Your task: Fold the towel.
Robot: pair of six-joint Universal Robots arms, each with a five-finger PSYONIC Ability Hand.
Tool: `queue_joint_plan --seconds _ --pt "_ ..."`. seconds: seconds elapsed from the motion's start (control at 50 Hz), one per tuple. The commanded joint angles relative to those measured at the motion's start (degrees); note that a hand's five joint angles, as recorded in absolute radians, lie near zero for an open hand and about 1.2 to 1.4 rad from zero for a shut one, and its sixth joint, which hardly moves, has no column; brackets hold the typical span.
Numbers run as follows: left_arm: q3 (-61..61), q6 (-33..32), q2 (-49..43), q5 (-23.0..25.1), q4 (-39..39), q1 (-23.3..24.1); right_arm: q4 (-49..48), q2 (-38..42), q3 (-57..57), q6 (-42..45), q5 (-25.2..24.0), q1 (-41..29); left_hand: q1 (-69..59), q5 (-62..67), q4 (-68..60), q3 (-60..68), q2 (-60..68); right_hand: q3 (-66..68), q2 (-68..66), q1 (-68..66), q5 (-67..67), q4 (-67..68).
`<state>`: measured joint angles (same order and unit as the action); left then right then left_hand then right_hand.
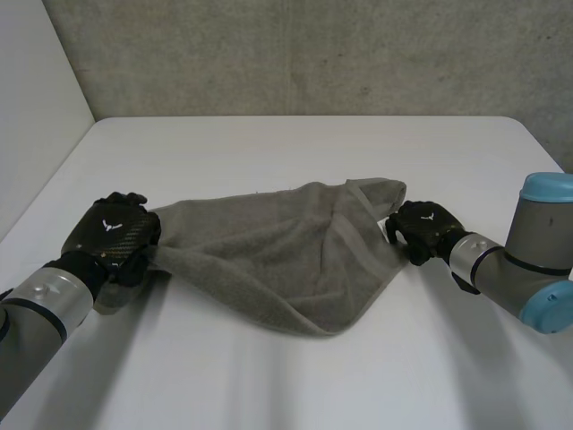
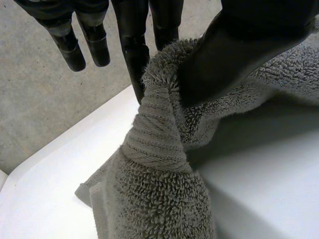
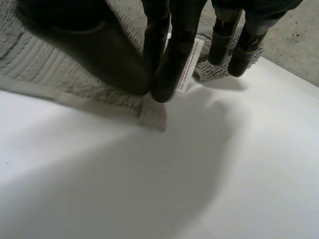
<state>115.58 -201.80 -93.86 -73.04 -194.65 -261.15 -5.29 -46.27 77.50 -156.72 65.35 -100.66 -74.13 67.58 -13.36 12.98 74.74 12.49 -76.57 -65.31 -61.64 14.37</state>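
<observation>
Both robot hands were black: the left hand [image 1: 112,235] and the right hand [image 1: 428,229] each bore a small white winged emblem [image 1: 111,225] on a glossy, woven-look back. Fingers [image 2: 75,50] were slim dark rods with rounded tips. Silver cuffs [image 1: 47,294] met grey arms; the right arm [image 1: 537,235] wore light-blue caps [image 1: 548,188].

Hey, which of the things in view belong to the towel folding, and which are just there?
Part of the job: grey towel; left hand, pinching one end; right hand, pinching the opposite end.
Just there: white table; concrete wall behind it.
</observation>
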Motion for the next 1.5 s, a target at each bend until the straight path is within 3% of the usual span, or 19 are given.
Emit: queue_joint_plan --seconds 0.02,0.36,0.38,0.4,0.42,0.46,0.52,0.74,1.0,1.5 --pt "0.0 0.0 0.2 -0.1 0.1 -0.1 0.9 -0.4 0.1 -0.1 -0.1 0.4 -5.9 2.4 3.4 -3.0 5.3 -2.5 -3.4 -14.7 -8.4 -4.4" --pt "0.0 0.0 0.5 -0.1 0.1 0.1 5.2 -6.0 2.2 -1.0 -2.7 2.4 -5.9 2.4 3.4 -3.0 5.3 -2.5 -3.4 -14.7 -8.4 -4.4" --pt "0.0 0.0 0.5 -0.1 0.1 0.1 6.3 -6.3 2.6 -1.0 -3.2 2.7 -5.9 2.4 3.4 -3.0 5.3 -2.5 4.2 -7.1 -0.8 -4.4" --pt "0.0 0.0 0.6 -0.1 0.1 0.0 7.7 -6.9 3.0 -0.7 -3.3 3.1 -5.9 2.4 3.4 -3.0 5.3 -2.5 21.4 10.1 16.5 -4.4" --pt "0.0 0.0 0.7 -0.1 0.1 0.0 7.7 -6.9 3.0 -0.7 -3.3 3.1 -5.9 2.4 3.4 -3.0 5.3 -2.5 21.6 10.3 16.6 -4.4" --pt "0.0 0.0 0.7 -0.1 0.1 0.0 10.3 -8.8 3.1 -0.6 -3.4 4.0 -5.9 2.4 3.4 -3.0 5.3 -2.5 40.3 29.1 35.4 -4.4" --pt "0.0 0.0 0.7 -0.1 0.1 0.0 13.5 -10.1 2.6 -0.5 -4.8 4.4 -5.9 2.4 3.4 -3.0 5.3 -2.5 49.2 37.9 44.2 -4.4" --pt "0.3 0.0 0.7 0.0 0.1 0.1 19.6 -9.6 -1.6 -1.1 -5.3 4.5 -5.9 2.4 3.4 -3.0 5.3 -2.5 47.5 36.2 42.6 -4.4" --pt "0.4 0.0 0.3 0.0 0.0 0.2 18.9 -3.6 -5.6 -1.0 -0.8 4.1 -5.9 2.4 3.4 -3.0 5.3 -2.5 39.2 28.0 34.3 -4.4" --pt "0.5 0.0 0.0 0.1 0.0 0.2 13.5 0.5 -6.5 -3.0 0.9 3.5 -5.9 2.4 3.4 -3.0 5.3 -2.5 33.9 22.6 28.9 -4.4"
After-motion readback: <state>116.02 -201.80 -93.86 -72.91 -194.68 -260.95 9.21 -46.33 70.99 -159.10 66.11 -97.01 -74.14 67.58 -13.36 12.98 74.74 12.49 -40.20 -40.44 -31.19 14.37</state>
